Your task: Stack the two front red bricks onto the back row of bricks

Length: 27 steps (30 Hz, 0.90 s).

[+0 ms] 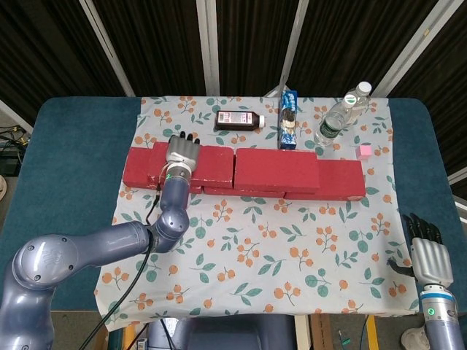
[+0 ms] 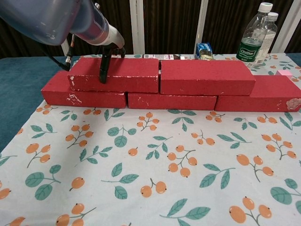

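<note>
Sitting on top of the back row now, both upper bricks are side by side: the left brick (image 2: 115,74) and the right brick (image 2: 204,77), ends nearly touching with a thin gap between them. Under them the back row (image 2: 171,100) runs along the floral cloth (image 2: 155,165), its end bricks sticking out past the top pair on both sides.

Left hand (image 1: 182,153) lies on the left brick, palm down near that brick's left end. In the chest view a dark finger (image 2: 103,70) hangs down over the brick's front face and touches it, but the hand is opening to let go of that brick.

Right hand (image 1: 428,251) is way off at the near right corner, past the cloth edge, fingers straight and apart, holding nothing.

Behind the bricks: a dark bottle (image 1: 238,119) lying on its side, a blue box (image 1: 289,118) lying flat just behind the right brick, a water bottle (image 1: 341,114) standing upright further right, and a little pink cube (image 1: 365,151) near the cloth's right edge. Everything is on a teal table (image 1: 66,160).
</note>
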Each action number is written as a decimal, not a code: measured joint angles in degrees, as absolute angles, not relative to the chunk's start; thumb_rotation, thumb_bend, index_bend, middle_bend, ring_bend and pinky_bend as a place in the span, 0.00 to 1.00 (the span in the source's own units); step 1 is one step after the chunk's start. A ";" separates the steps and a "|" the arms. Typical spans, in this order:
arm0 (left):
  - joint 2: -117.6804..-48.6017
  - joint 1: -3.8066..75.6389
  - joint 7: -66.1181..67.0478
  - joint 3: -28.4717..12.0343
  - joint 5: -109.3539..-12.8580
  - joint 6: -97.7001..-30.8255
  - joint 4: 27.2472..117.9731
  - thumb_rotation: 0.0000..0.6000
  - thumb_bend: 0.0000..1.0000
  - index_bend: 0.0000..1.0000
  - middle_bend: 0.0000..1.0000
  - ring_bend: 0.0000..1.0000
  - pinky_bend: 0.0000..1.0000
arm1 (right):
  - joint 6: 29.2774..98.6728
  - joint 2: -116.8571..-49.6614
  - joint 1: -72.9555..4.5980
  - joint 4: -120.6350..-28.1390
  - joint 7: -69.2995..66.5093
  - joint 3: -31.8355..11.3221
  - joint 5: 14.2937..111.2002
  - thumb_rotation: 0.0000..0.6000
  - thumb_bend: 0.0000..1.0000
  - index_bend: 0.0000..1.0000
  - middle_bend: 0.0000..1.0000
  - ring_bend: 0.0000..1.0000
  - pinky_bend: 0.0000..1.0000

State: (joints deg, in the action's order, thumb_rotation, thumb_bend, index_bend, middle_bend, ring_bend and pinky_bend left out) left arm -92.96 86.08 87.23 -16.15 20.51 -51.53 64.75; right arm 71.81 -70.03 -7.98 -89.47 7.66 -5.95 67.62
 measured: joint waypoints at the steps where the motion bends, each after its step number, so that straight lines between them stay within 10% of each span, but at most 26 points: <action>1: -93.01 86.04 87.29 -16.32 20.33 -51.69 64.73 1.00 0.00 0.00 0.00 0.00 0.19 | 71.82 -70.06 -7.99 -89.46 7.68 -5.96 67.62 1.00 0.23 0.00 0.00 0.00 0.00; 27: -75.48 81.60 84.42 -20.86 16.42 -60.40 89.91 1.00 0.00 0.03 0.11 0.00 0.15 | 72.46 -69.35 -7.74 -90.82 7.11 -5.67 68.66 1.00 0.23 0.00 0.00 0.00 0.00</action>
State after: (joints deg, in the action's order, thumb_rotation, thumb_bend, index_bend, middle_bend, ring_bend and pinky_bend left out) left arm -75.48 81.60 84.42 -20.86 16.42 -60.40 89.91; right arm 72.46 -69.35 -7.74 -90.82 7.11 -5.67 68.66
